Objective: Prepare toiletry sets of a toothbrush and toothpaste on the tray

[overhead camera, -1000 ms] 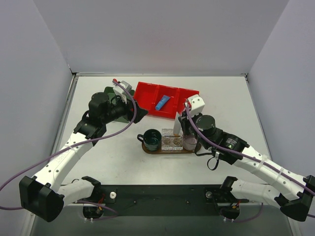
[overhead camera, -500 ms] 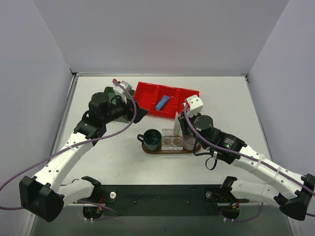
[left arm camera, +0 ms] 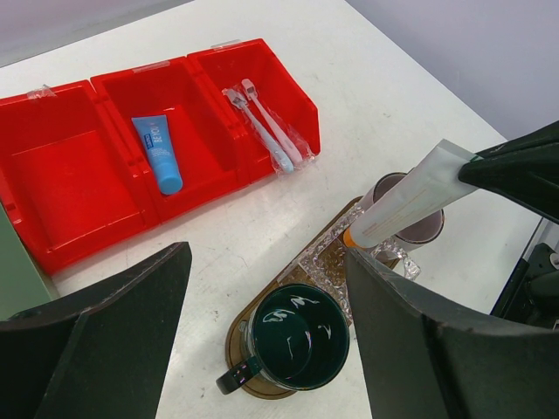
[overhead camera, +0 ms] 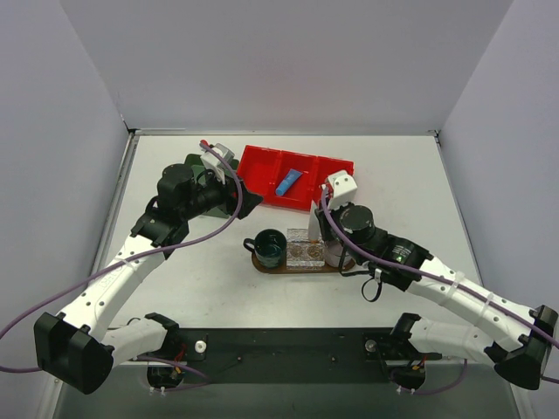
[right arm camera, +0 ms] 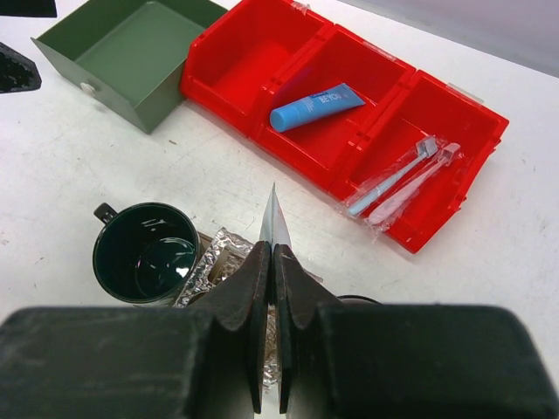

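Right tool (right arm camera: 272, 262) pinching white toothpaste tube (left arm camera: 406, 196) (crimped end) by pink mug (left arm camera: 424, 229); left tool (left arm camera: 266, 262) spread.

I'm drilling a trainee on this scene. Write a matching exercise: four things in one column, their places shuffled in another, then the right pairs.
Things:
1. blue toothpaste tube
2. toothbrushes
3. dark green mug
4. white toothpaste tube

Places:
A. clamped in the right pincer
B. red bin, end compartment
C. standing on the tray
D. red bin, middle compartment

Pairs: 1-D, 2-B, 3-C, 4-A.
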Available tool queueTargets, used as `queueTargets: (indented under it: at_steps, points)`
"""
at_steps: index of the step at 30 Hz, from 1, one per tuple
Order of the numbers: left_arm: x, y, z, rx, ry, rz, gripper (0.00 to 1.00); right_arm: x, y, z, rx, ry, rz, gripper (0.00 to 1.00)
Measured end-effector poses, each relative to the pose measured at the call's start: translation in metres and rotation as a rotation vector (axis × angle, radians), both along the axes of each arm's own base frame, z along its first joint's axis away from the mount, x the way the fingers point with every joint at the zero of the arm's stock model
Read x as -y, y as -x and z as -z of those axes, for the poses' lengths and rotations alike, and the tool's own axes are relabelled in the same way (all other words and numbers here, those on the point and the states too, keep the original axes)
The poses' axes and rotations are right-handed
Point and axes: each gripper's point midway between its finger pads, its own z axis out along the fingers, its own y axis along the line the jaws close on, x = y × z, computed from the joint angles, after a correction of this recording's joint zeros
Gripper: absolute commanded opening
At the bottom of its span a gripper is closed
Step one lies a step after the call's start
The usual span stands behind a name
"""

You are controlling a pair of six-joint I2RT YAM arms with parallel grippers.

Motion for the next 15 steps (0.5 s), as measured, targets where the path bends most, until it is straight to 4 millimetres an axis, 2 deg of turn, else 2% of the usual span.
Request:
queueTargets:
  at_steps: [15]
  points:
    - [0.0, 0.0, 0.0, 0.001, -0.001, 0.0, 0.81, -0.001, -0.001, 0.016, -0.012, 0.016, 0.001, 0.0]
